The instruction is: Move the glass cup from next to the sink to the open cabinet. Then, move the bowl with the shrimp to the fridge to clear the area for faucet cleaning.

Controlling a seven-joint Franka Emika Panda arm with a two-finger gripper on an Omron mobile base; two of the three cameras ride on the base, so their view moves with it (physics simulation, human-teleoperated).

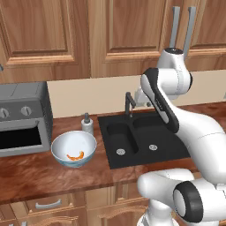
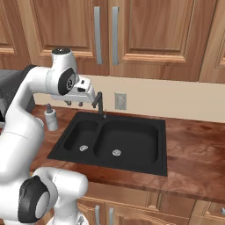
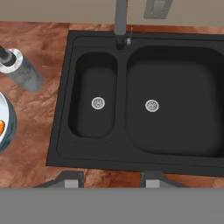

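My gripper [image 2: 74, 104] hangs above the left end of the black double-basin sink [image 2: 115, 141], fingers pointing down, just left of the slim black faucet [image 2: 99, 103]. In the hand view its fingertips [image 3: 72, 179] stand apart over the sink's [image 3: 144, 100] front rim, open with nothing between them. The white bowl [image 1: 73, 148] holding an orange shrimp [image 1: 75, 156] sits on the counter left of the sink [image 1: 137, 137], and its rim [image 3: 5, 127] shows at the hand view's left edge. The faucet [image 1: 129, 105] rises behind the basins. The glass cup, open cabinet and fridge are out of view.
A white soap bottle [image 1: 87, 123] with a pump top stands between the bowl and the sink. A grey toaster oven [image 1: 22, 119] sits at the counter's left. Shut raised-panel wall cabinets [image 2: 105, 35] with grey bar handles hang above. A wall outlet [image 2: 120, 101] is behind the faucet.
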